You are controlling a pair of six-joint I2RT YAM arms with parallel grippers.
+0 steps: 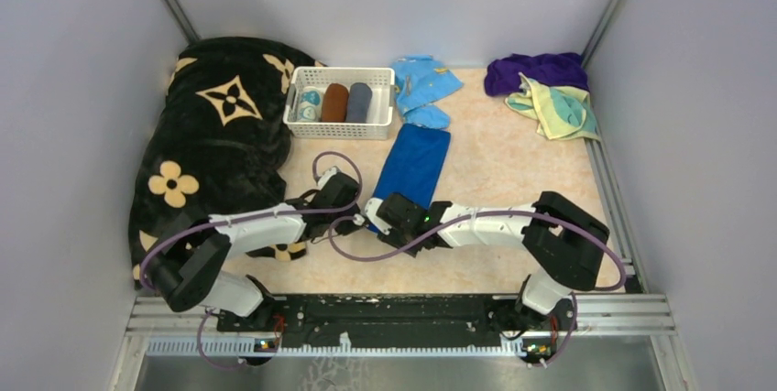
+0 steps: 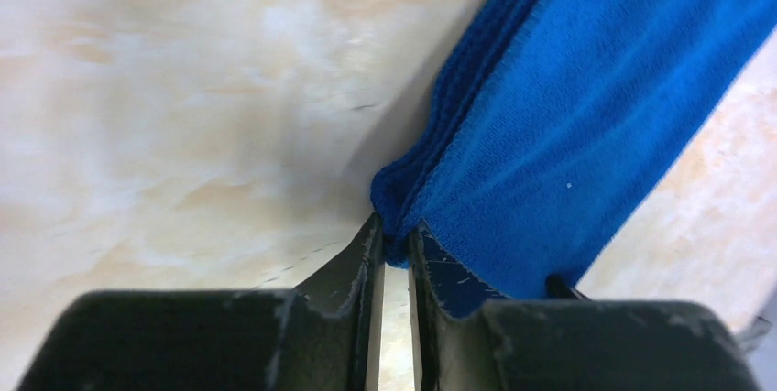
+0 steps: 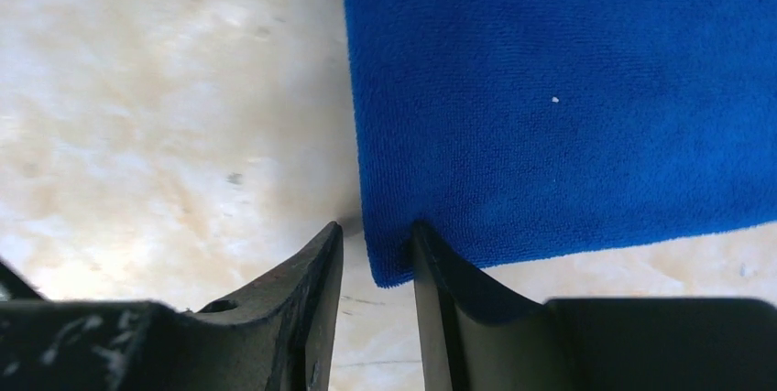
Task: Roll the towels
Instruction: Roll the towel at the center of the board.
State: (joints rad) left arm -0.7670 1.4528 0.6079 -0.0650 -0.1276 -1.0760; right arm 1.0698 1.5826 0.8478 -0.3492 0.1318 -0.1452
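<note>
Lying mid-desk, the blue towel (image 1: 414, 164) ran lengthwise from near edge toward far edge, its near end met by the left gripper (image 2: 394, 235), pinching a corner, and the right gripper (image 3: 376, 235), narrowly parted astride a corner, hold unclear.

From above, the royal blue cloth towel (image 1: 414, 164) has its near end buried under the arms, and both wrist views crop it off.
</note>
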